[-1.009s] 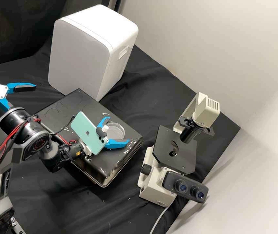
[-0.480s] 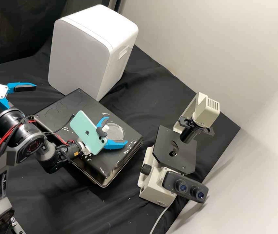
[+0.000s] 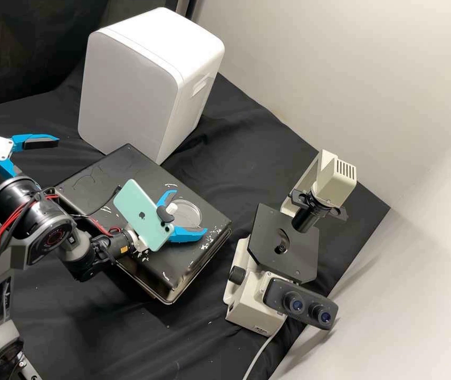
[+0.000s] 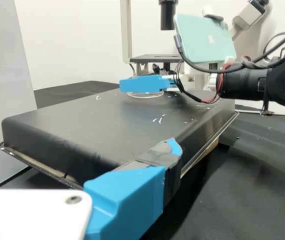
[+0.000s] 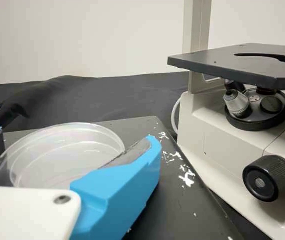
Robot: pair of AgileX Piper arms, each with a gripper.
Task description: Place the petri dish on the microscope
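Observation:
A clear petri dish (image 3: 185,211) (image 5: 57,155) lies on the right part of a black tray (image 3: 114,169). My right gripper (image 3: 191,211) (image 5: 72,145) is shut on the petri dish, one blue finger at each side of its rim. To the right stands the white microscope (image 3: 267,295) with a bare black stage (image 3: 286,243) (image 5: 242,62). At the far left my left gripper (image 3: 32,155) (image 4: 80,145) hangs open and empty, level with the tray's (image 4: 82,125) far edge. From there the dish (image 4: 145,93) shows far off under the right arm's finger.
A tall white box (image 3: 146,79) stands behind the tray. A mint-green phone (image 3: 141,214) (image 4: 205,37) is clamped on the right wrist. Black cloth covers the bench, and a white wall runs along its right side. A cable leaves the microscope at the front.
The right arm drew back slightly and its fingers came in on the dish during the first half second. Since then nothing has moved. The left arm kept still.

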